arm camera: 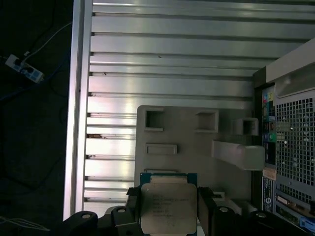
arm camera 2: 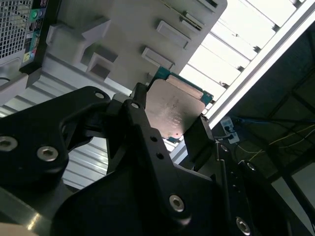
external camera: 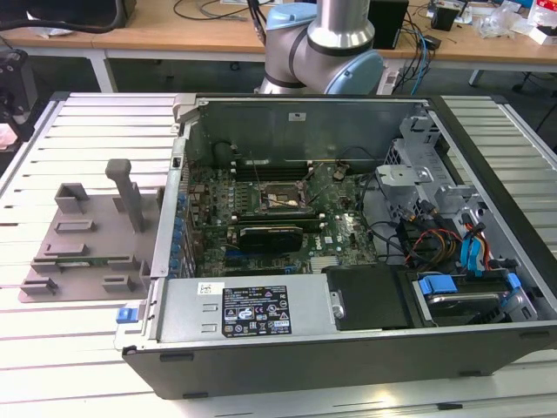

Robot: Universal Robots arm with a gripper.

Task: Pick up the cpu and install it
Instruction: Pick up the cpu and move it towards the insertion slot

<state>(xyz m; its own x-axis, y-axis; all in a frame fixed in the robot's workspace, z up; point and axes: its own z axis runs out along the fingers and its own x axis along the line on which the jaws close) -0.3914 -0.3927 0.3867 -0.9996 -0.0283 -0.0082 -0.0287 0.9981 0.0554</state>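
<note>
Two black fingers point(arm camera 2: 141, 123) of your gripper point(arm camera 2: 170, 118) pinch the cpu point(arm camera 2: 173, 109) by opposite edges, so the gripper is clamped on the chip with its pale metal top facing the camera in both wrist views. A thin green rim shows around that top. In the first wrist view the cpu point(arm camera: 166, 206) sits between the fingers in front of the grey plate point(arm camera: 197, 147) with raised blocks, and it hangs well clear of the plate. The plate lies on the slatted metal table point(arm camera: 172, 64), just beside the back panel of the case point(arm camera: 295, 147). In the exterior view you see the case lying open on the table, with the plate point(external camera: 87, 244) on the exterior view's left of it. Inside the case the green motherboard point(external camera: 348, 235) carries the square socket point(external camera: 280, 198), which is well apart from the plate. The arm point(external camera: 335, 43) rises behind the case at the far edge.
</note>
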